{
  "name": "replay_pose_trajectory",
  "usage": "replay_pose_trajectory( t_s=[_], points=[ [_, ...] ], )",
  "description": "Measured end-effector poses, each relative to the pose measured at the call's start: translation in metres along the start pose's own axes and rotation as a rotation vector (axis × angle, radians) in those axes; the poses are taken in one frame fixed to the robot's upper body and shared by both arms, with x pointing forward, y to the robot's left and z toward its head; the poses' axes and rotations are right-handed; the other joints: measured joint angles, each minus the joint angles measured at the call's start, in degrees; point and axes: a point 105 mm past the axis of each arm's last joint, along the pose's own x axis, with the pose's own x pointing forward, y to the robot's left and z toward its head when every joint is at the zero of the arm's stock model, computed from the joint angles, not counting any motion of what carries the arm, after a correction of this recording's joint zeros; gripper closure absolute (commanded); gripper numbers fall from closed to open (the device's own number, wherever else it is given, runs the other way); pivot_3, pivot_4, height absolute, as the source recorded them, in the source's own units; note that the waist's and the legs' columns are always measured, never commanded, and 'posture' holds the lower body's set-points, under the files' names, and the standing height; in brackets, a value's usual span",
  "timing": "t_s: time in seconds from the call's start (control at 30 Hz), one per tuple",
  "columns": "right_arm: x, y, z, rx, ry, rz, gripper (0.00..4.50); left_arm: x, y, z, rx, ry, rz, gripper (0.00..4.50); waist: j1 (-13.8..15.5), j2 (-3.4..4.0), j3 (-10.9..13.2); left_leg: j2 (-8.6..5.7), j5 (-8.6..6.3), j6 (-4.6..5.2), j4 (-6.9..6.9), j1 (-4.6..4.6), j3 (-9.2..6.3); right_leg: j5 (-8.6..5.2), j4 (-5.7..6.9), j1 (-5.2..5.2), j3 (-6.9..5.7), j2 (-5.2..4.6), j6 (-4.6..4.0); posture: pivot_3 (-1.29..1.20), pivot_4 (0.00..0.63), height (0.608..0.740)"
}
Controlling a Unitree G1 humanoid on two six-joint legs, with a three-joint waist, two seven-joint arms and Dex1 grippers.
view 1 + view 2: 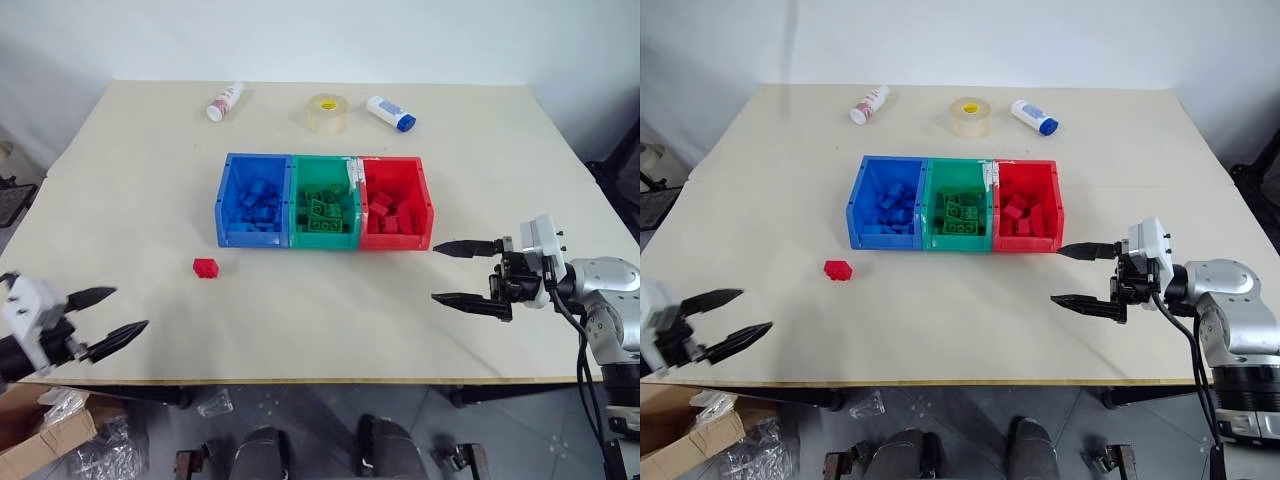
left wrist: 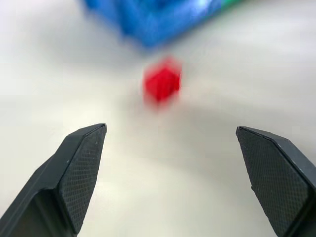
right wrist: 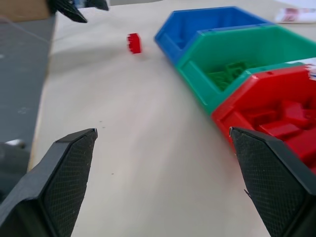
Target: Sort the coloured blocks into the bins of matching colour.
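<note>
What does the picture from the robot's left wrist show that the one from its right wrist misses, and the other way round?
Left wrist alone: the left end effector from behind, its two black fingers wide open.

Right wrist alone: the green plastic bin holding green bricks, the red plastic bin holding red bricks, and the open right end effector.

Both: the small red studded brick lying loose on the beige table, and the blue plastic bin beside it.

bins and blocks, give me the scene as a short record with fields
bins: blue bin, green bin, red bin, joined in a row mid-table
contents: each holds bricks of its own colour
loose block: red block on the table, in front of the blue bin
left gripper: open, empty
right gripper: open, empty
far edge: tape roll, two bottles
</note>
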Motion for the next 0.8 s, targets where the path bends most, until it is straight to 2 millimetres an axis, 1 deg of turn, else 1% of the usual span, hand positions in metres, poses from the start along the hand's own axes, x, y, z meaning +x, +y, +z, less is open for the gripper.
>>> replay_pose_trajectory(
  t_s=[0.07, 0.1, 0.17, 0.27, 0.33, 0.43, 0.47, 0.5, 0.57, 0.6, 0.77, 0.8],
  points=[
    [0.000, 0.001, -0.001, 0.007, 0.000, 0.013, 0.00, -0.009, 0.002, -0.003, -0.002, 0.006, 0.024, 0.02, 0.5, 0.00, 0.0, 0.00, 0.00, -0.01, 0.00, 0.00, -0.01, -0.01, 0.01, -0.01, -0.01, 0.00, -0.03, 0.00, 0.150, 0.740],
    [0.003, 0.000, 0.002, -0.003, -0.004, 0.033, 0.00, -0.018, 0.001, -0.007, 0.000, 0.021, 0.038, 0.02, 0.3, 0.01, 0.0, 0.03, -0.03, -0.05, 0.00, 0.00, 0.04, -0.01, 0.01, -0.05, 0.01, 0.00, -0.04, 0.00, 0.150, 0.740],
    [0.003, -0.002, 0.003, -0.002, -0.006, 0.036, 0.00, -0.026, 0.000, -0.014, -0.011, 0.032, 0.055, 0.02, -0.3, 0.01, 0.0, 0.04, -0.06, -0.08, -0.02, 0.00, 0.04, -0.02, 0.02, -0.06, 0.00, 0.02, -0.07, 0.00, 0.150, 0.740],
    [0.004, -0.002, 0.001, 0.007, -0.008, 0.042, 0.00, -0.024, 0.000, -0.013, -0.009, 0.017, 0.060, 0.02, -0.3, 0.01, 0.0, 0.04, -0.06, -0.08, -0.03, 0.00, 0.04, -0.03, 0.03, -0.06, -0.02, 0.02, -0.08, 0.00, 0.150, 0.740],
    [0.004, -0.002, 0.001, 0.008, -0.009, 0.042, 0.00, -0.018, 0.002, -0.008, 0.004, -0.004, 0.057, 0.02, -0.2, 0.02, 0.0, 0.04, -0.06, -0.07, -0.03, 0.01, 0.04, -0.03, 0.04, -0.06, -0.01, 0.01, -0.08, 0.00, 0.150, 0.740],
    [0.005, -0.002, 0.002, 0.003, -0.010, 0.042, 0.00, 0.008, -0.001, 0.002, 0.037, -0.062, 0.013, 0.02, 0.0, 0.02, 0.0, 0.03, -0.05, -0.07, -0.02, 0.01, 0.04, -0.03, 0.06, -0.04, -0.01, 0.01, -0.08, 0.00, 0.150, 0.740],
    [0.006, -0.001, 0.002, 0.001, -0.010, 0.043, 0.00, 0.021, -0.001, 0.005, 0.048, -0.083, -0.003, 0.02, 0.0, 0.03, 0.0, 0.02, -0.05, -0.08, -0.02, 0.02, 0.04, -0.03, 0.09, -0.05, -0.01, 0.01, -0.08, 0.00, 0.150, 0.740],
    [0.007, -0.001, 0.002, -0.002, -0.012, 0.044, 0.00, 0.030, 0.000, 0.007, 0.056, -0.095, -0.009, 0.02, -0.1, 0.02, 0.0, 0.03, -0.05, -0.08, -0.02, 0.00, 0.05, -0.03, 0.10, -0.06, -0.01, 0.03, -0.08, 0.00, 0.150, 0.740],
    [0.008, 0.001, 0.001, -0.002, -0.007, 0.040, 0.00, 0.055, 0.004, 0.009, 0.070, -0.121, -0.024, 0.02, -0.1, 0.04, 0.0, 0.01, -0.05, -0.08, -0.02, 0.01, 0.07, -0.03, 0.11, -0.05, -0.01, 0.03, -0.08, 0.00, 0.150, 0.740],
    [0.009, 0.001, 0.002, -0.007, -0.009, 0.041, 0.00, 0.064, 0.004, 0.008, 0.078, -0.122, -0.037, 0.02, -0.2, 0.03, 0.0, 0.01, -0.05, -0.09, -0.02, 0.00, 0.07, -0.03, 0.10, -0.06, -0.02, 0.03, -0.08, 0.00, 0.150, 0.740],
    [0.008, 0.006, -0.001, 0.000, 0.000, 0.018, 0.00, 0.103, 0.010, 0.007, 0.097, -0.132, -0.087, 0.02, -0.4, 0.03, 0.0, 0.00, -0.05, -0.09, -0.03, 0.01, 0.13, -0.03, 0.10, -0.08, -0.01, 0.04, -0.07, 0.00, 0.150, 0.740],
    [0.009, 0.007, -0.001, 0.003, 0.002, 0.016, 0.00, 0.107, 0.010, 0.007, 0.100, -0.134, -0.098, 0.02, -0.4, 0.03, 0.0, 0.00, -0.05, -0.08, -0.02, 0.01, 0.15, -0.03, 0.10, -0.07, 0.00, 0.04, -0.07, 0.00, 0.150, 0.740]
  ],
)
